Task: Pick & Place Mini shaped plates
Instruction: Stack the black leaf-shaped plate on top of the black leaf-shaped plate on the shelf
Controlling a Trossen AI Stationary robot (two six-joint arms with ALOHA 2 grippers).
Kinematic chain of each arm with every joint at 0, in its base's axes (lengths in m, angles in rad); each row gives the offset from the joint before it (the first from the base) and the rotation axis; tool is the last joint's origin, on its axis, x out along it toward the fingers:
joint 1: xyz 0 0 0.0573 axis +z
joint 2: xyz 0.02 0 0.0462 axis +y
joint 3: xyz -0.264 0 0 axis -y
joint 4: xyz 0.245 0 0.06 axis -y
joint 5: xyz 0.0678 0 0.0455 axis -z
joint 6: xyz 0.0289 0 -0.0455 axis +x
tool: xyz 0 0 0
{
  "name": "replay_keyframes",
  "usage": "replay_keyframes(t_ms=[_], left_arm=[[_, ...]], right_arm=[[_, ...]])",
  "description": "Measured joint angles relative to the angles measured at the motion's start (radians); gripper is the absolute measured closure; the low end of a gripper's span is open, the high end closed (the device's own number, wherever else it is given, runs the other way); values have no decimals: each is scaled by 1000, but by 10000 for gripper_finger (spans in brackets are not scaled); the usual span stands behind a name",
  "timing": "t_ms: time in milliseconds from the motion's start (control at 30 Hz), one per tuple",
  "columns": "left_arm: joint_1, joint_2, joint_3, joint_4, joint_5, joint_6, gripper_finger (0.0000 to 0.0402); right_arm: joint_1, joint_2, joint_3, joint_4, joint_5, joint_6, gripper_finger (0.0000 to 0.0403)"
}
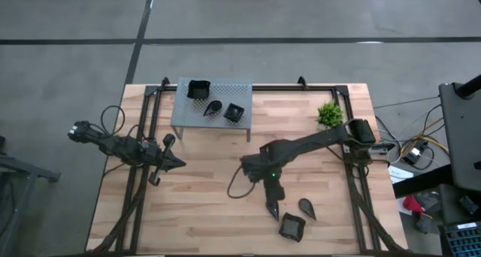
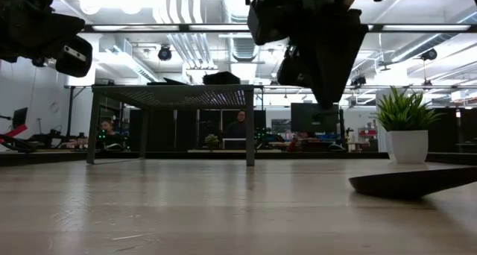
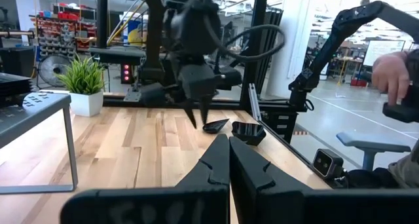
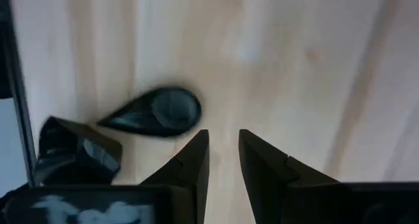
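Two black mini plates lie flat on the table near its near right side: a teardrop one and a square one. Three more sit on top of the grey perforated stand: a square one, a teardrop one and another square one. My right gripper points down just left of the teardrop plate, above the bare wood, narrowly open and empty. My left gripper waits at the table's left, shut and empty.
A small green plant in a white pot stands near the far right corner. The stand takes up the far left part of the table. Black frame rails run along the left and right sides. Bare wood lies between the arms.
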Motion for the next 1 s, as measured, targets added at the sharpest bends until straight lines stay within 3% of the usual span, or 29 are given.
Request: replay_keyframes(t_ms=[200, 633, 767, 1000], left_arm=[[0, 0, 0, 0, 0, 0, 401], [0, 0, 0, 0, 0, 0, 401], [0, 0, 0, 0, 0, 0, 401], [0, 0, 0, 0, 0, 0, 401]], right_arm=[[33, 0, -35, 128, -3, -20, 324], [96, 0, -119, 326, 0, -230, 332], [104, 0, -127, 352, -2, -342, 326], [133, 12, -133, 356, 31, -391, 300]])
